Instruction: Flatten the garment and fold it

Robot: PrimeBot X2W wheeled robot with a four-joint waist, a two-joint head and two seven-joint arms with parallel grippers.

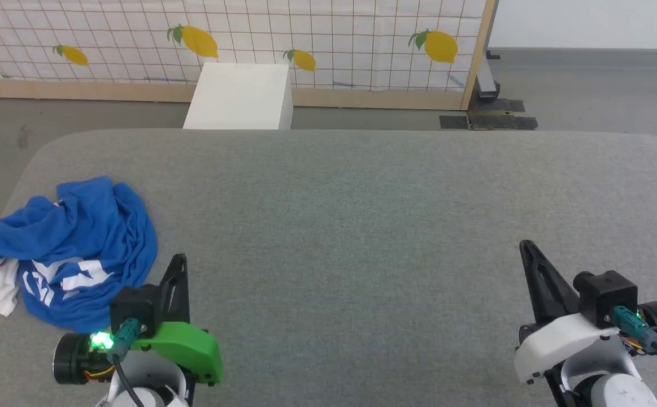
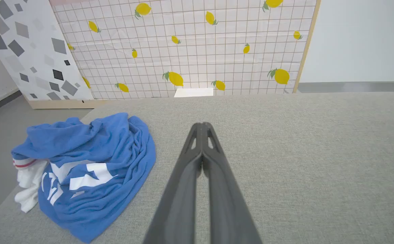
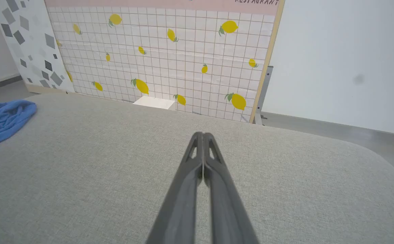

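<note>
**A:** What's the biggest thing in front of the robot?

**B:** A grey fabric-covered surface point(image 1: 362, 215) with rounded far corners. It runs from the near edge of the head view well toward the far side. Behind it stands a lemon-printed panel point(image 1: 328, 34) with a grid pattern.

**A:** And the garment?

**B:** The royal-blue jersey point(image 1: 85, 237) lies crumpled in a heap at the near left of the surface, close to its left edge. White lettering point(image 1: 88, 275) faces up on its near part. A white sleeve point(image 1: 0, 291) with red-striped trim pokes out on the left.

**A:** Anything smaller?

**B:** A white box point(image 1: 240, 96) on the floor, between the surface's far edge and the panel.

**A:** The grippers?

**B:** The left gripper point(image 1: 178, 260) sits just right of the heap, its fingers pressed together with nothing between them. The right gripper point(image 1: 526, 246) is at the near right, well apart from the jersey. It too is closed and empty.
</note>
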